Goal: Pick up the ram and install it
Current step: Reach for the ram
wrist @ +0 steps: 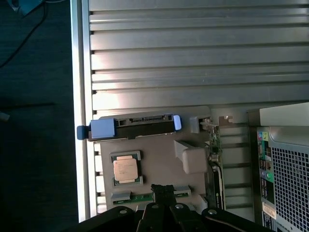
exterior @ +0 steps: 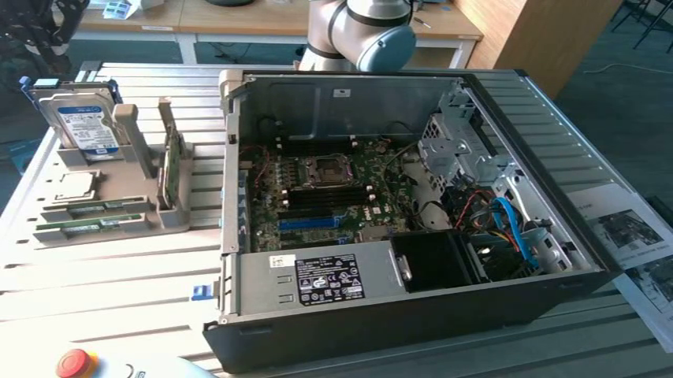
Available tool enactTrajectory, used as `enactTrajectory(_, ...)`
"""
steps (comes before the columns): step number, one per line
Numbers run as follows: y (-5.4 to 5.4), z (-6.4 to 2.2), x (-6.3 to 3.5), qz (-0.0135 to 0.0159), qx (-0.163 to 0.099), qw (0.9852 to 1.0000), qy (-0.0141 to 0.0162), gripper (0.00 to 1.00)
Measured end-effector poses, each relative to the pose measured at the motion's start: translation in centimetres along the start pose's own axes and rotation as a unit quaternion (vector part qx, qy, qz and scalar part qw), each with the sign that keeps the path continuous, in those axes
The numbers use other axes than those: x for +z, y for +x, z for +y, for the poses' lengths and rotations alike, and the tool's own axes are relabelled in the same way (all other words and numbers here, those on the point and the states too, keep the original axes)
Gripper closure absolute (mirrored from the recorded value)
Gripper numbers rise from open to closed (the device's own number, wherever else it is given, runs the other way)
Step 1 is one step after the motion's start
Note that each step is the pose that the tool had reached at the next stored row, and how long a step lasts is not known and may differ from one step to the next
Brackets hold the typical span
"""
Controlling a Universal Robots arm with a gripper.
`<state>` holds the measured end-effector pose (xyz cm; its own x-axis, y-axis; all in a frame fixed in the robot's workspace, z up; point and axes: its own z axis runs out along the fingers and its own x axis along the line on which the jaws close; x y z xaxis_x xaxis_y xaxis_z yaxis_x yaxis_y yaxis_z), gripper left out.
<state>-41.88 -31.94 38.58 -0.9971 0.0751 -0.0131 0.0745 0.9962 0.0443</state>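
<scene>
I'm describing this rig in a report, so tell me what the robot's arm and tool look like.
The arm is a rounded silver-grey tube with a pale blue cap on its joint. The tool is black, built of angular links joined by round pivot pins, and it narrows to a small black tip.
</scene>
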Motion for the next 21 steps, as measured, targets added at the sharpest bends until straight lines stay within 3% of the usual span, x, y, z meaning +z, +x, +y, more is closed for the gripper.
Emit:
enactTrajectory(11, 0.0, -0.03, 0.0, 0.0, 0.0, 1.0, 0.0, 0.9)
enactTrajectory(21, -0.1, -1.39, -0.06, 0.0, 0.0, 1.0, 0.0, 0.9)
